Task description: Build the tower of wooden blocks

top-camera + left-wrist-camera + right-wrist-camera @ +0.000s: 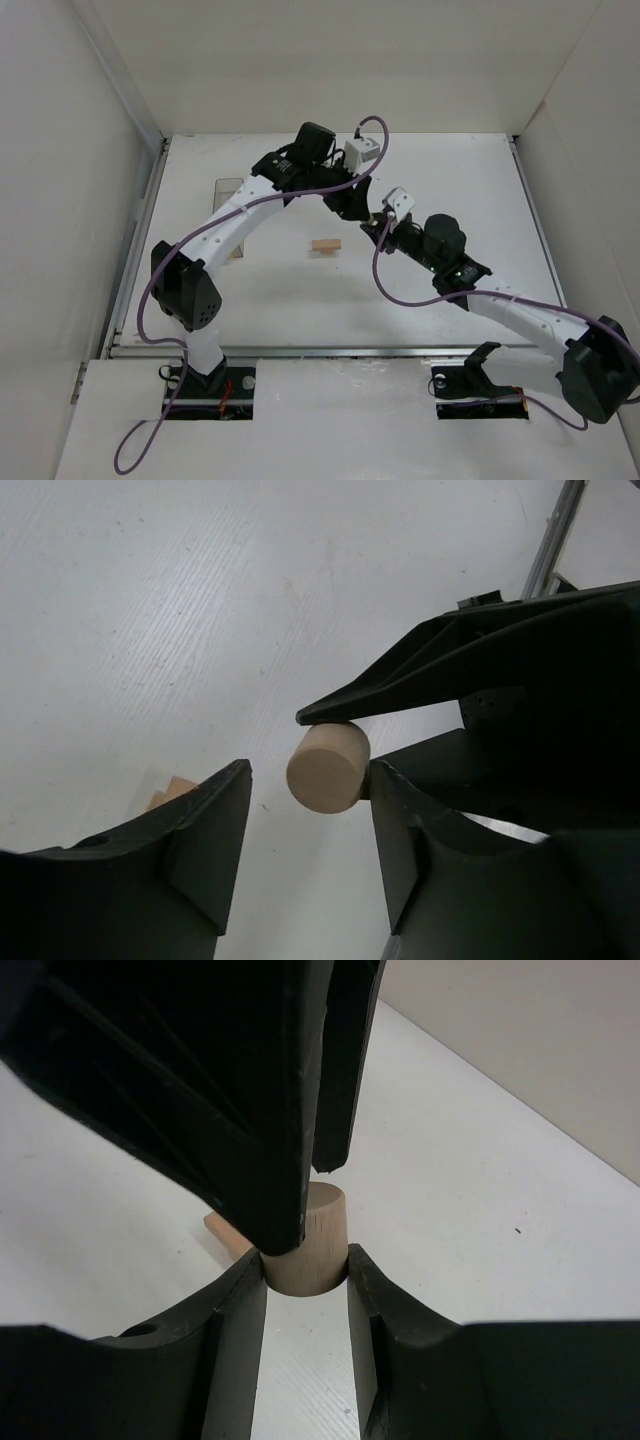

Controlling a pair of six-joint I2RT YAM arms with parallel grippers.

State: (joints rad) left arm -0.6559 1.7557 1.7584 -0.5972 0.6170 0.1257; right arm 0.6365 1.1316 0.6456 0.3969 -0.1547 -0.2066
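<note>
At mid-table | right gripper (306, 1260) pinches wooden peg (322, 1235); left gripper (308, 770) wide open around it | block (325, 245) lies left of both

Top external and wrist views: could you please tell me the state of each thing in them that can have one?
wooden cylinder: clamped between the right jaws.
right gripper: shut on the wooden cylinder.
left gripper: open, jaws spread around the cylinder.
wood block: lying on the table, apart from both grippers.
</note>
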